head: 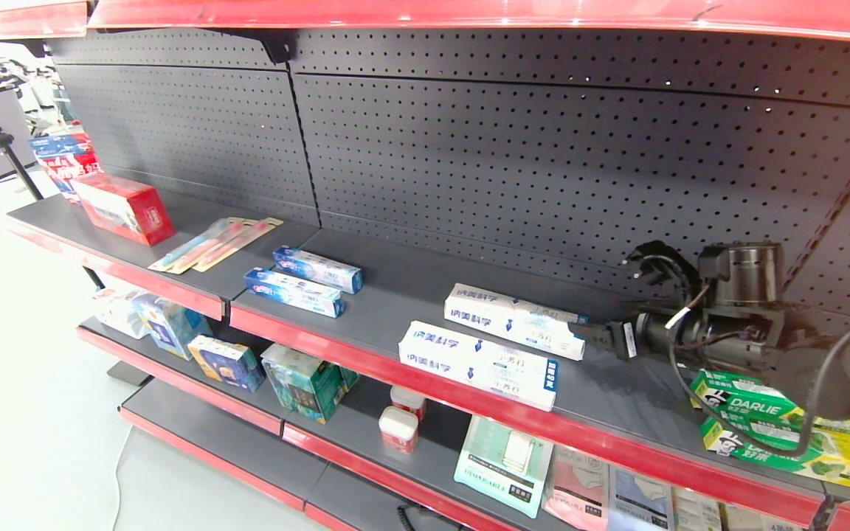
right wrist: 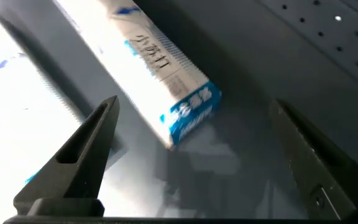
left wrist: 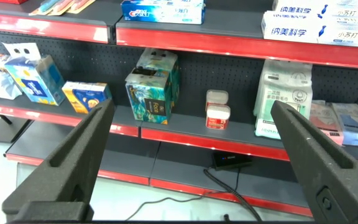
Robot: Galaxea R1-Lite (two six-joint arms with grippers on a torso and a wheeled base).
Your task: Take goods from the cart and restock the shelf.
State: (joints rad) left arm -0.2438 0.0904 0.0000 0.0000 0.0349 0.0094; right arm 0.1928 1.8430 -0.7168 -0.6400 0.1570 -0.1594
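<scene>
Two long white toothpaste boxes lie on the grey upper shelf, one at the back and one at the front lip. My right gripper is moving low over the shelf just right of the back box, open and holding nothing. In the right wrist view the gripper faces the blue end of that box, fingers spread wide of it. My left gripper hangs open and empty in front of the lower shelves.
Green toothpaste boxes sit under my right arm. Blue boxes, toothbrush packs and a red box lie further left. The lower shelf holds a teal box, small jars and a white pack.
</scene>
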